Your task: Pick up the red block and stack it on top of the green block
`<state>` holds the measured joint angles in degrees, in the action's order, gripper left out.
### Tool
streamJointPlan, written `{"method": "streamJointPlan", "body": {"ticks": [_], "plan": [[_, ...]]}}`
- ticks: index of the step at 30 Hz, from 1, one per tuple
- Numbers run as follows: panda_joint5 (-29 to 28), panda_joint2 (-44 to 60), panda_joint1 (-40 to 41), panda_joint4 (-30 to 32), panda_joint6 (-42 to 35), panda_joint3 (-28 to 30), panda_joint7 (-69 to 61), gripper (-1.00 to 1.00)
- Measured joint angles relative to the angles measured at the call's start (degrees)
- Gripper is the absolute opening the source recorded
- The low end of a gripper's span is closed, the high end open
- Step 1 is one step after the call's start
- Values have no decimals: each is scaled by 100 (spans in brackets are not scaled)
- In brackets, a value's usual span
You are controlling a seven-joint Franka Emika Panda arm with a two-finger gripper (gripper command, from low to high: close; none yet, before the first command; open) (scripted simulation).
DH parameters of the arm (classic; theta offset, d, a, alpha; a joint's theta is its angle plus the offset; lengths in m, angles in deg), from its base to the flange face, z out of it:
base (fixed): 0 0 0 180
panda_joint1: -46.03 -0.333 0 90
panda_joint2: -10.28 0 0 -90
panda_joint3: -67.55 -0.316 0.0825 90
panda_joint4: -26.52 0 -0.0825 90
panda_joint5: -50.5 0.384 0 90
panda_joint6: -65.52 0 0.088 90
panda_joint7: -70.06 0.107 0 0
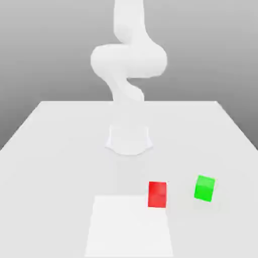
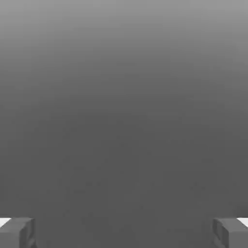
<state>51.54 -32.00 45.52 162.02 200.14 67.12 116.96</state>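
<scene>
- Red block (image 1: 157, 194): we find it on the table (image 1: 55, 171), in front of the arm's base (image 1: 129, 141) and a little toward the exterior view's right.
- In the exterior view, its lower part overlaps the far right corner of a bright white patch (image 1: 129, 227); its plain red sides look nearly square to us.
- Green block (image 1: 204, 188): we see it farther to the exterior view's right, apart from the red block, slightly turned, with plain green faces.
- Between the two blocks we see a strip of bare table, so their facing sides have open room.
- Beyond the green block, we see more bare table reaching toward the edge at the exterior view's right.
- The table's far edge runs straight across behind the arm (image 1: 130, 60), and we see wide bare surface on both sides of the base.
- Gripper (image 2: 124, 233): in the hand view, we see its two fingers spread well apart with nothing held between them, so the hand is released.
</scene>
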Motion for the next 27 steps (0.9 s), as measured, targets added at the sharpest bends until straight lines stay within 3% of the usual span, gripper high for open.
{"method": "streamJointPlan", "body": {"ticks": [15,19,23,24,27], "plan": [[391,2722,-360,2730,2113,-762,1088,0],[-38,4058,-329,3130,3131,-928,1685,0],[-677,4979,-660,3057,3897,-455,2173,0],[-746,5178,-801,3030,4068,-299,2229,-100],[-752,5178,-798,3030,4071,-300,2235,-100]]}}
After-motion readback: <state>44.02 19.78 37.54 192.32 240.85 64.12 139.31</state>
